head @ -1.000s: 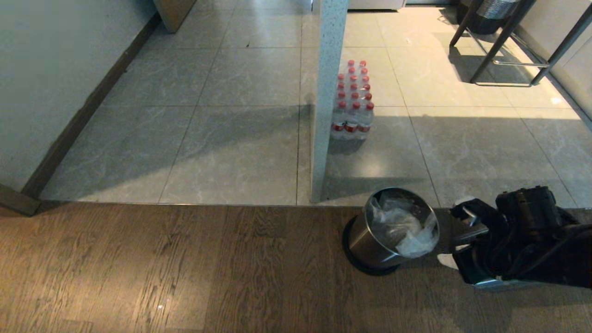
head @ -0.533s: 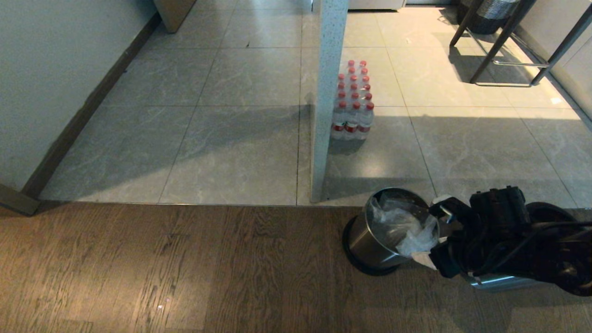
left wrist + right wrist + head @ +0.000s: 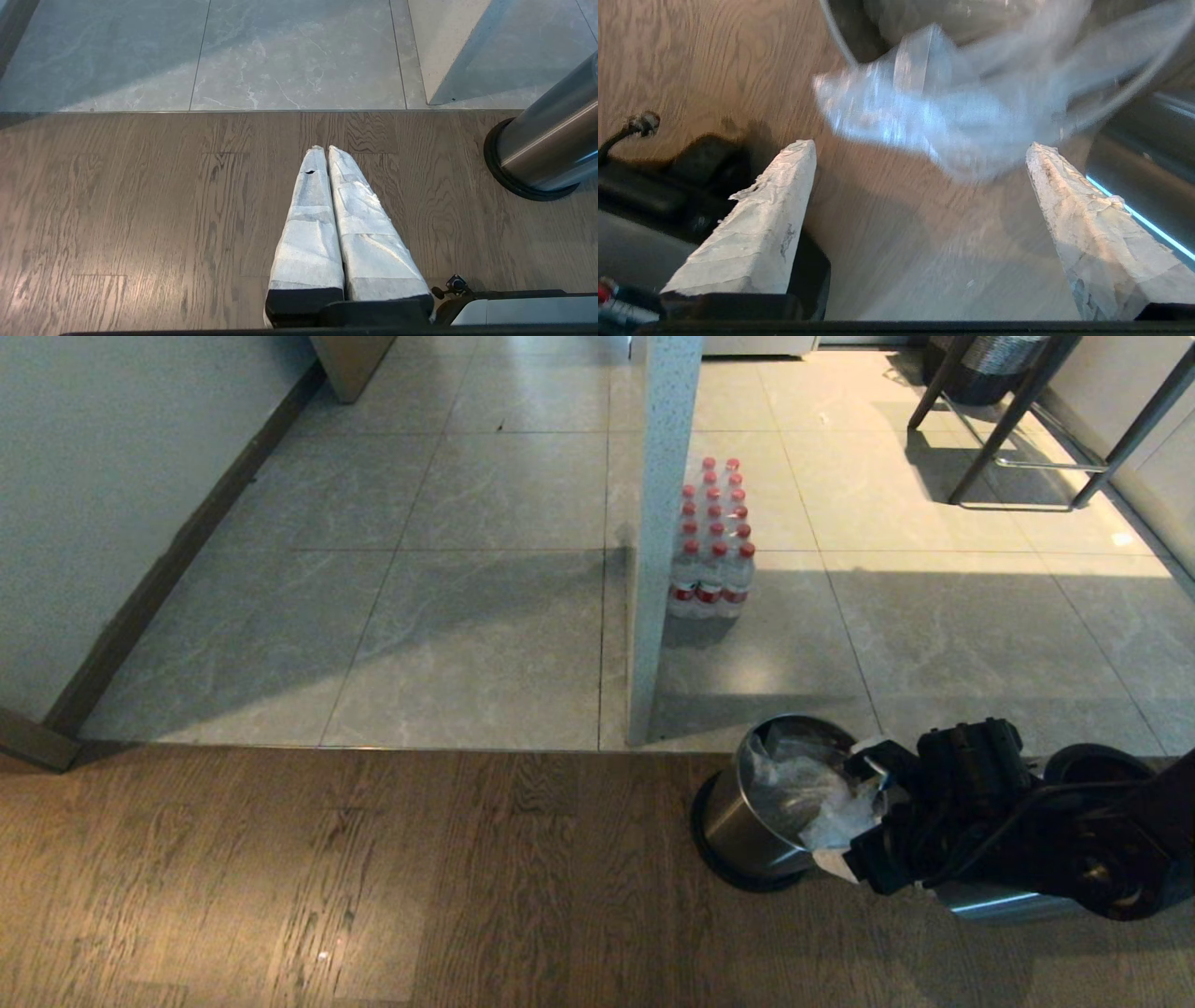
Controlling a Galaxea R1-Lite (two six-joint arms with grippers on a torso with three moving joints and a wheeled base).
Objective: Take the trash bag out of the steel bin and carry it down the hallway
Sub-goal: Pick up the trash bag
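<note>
Standing on the brown wood floor (image 3: 373, 877) at the near right of the scene, the steel bin (image 3: 758, 812) has its long axis close to upright and its mouth turned up. It is just before the line where the pale tiles of the hallway (image 3: 485, 616) begin, near the foot of a white speckled pillar (image 3: 658, 541). Inside the mouth lies the clear trash bag (image 3: 822, 798), and one fold of it hangs over the right rim.

The right gripper (image 3: 864, 807) is at that rim, with its white-wrapped fingers spread wide, one at the far side of the fold and one at the near side. The right wrist view shows what the head view does not: the two fingers (image 3: 756, 219) stand far apart and the blurred plastic (image 3: 934, 112) lies just ahead of their tips, not pinched.

Only the left wrist view shows the left gripper (image 3: 322, 148). Its fingers are pressed together, it points over the wood floor, and the bin's black base ring (image 3: 523, 182) is to its right.

Behind the pillar, farther away, stands a pack of water bottles (image 3: 711, 541) with red caps and red labels. The writing on them is too small to read.
</note>
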